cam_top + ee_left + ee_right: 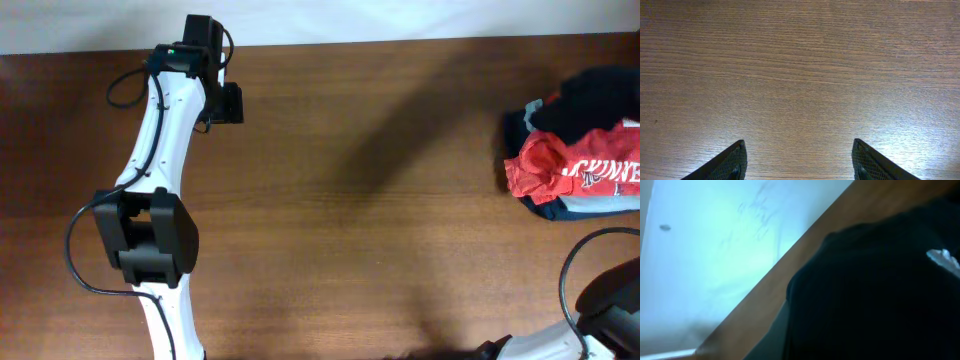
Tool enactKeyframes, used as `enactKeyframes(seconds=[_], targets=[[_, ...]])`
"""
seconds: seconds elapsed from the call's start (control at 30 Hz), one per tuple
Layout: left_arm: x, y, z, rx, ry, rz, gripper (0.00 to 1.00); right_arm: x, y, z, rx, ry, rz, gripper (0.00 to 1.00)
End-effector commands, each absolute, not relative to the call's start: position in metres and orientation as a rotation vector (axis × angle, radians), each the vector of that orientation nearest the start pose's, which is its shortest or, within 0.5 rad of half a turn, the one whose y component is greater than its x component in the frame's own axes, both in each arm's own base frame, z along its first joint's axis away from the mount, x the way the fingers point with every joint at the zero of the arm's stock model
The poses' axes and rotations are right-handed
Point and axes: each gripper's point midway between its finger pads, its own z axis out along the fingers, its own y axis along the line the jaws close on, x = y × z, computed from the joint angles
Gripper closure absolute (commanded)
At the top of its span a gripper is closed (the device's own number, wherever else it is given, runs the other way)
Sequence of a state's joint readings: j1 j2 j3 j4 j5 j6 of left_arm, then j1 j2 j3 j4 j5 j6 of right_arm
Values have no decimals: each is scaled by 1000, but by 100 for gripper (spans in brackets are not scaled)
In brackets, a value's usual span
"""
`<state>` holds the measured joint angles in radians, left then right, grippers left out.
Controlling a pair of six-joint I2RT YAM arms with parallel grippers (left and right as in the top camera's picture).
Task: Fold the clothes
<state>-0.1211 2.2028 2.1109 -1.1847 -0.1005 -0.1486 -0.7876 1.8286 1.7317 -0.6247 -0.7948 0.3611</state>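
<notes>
Black T-shirt fills frame from 3 to 6 o'clock; small white label at 3 o'clock; wooden table edge runs diagonally; pale surface at 10 o'clock

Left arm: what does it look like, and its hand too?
The left arm is white tubing joined by chunky black blocks, with thin black cables looping alongside and a small green light. Its hand has two black, mesh-textured fingers.

The table is showing smooth, grained wood with a soft sheen. The black T-shirt is looking like soft, matt cloth.
</notes>
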Motion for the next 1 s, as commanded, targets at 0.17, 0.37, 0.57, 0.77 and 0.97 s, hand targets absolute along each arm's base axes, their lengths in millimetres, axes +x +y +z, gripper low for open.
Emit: enactKeyframes(seconds=[0.17,0.37,0.57,0.77,0.97], targets=[[494,-41,131,-18,2835,84,33,408,-285,289,771,1922,598,96],[496,-41,131,-19,2828,82,33,412,-293,270,759,1947,593,96],[496,-41,131,-19,2828,82,33,413,-300,250,794,1970,602,96],[496,-41,131,-19,2827,81,33,390,-299,215,1011,2063,608,88],[499,-44,132,-16,2816,56,33,345,-305,178,1389,2140,525,88]])
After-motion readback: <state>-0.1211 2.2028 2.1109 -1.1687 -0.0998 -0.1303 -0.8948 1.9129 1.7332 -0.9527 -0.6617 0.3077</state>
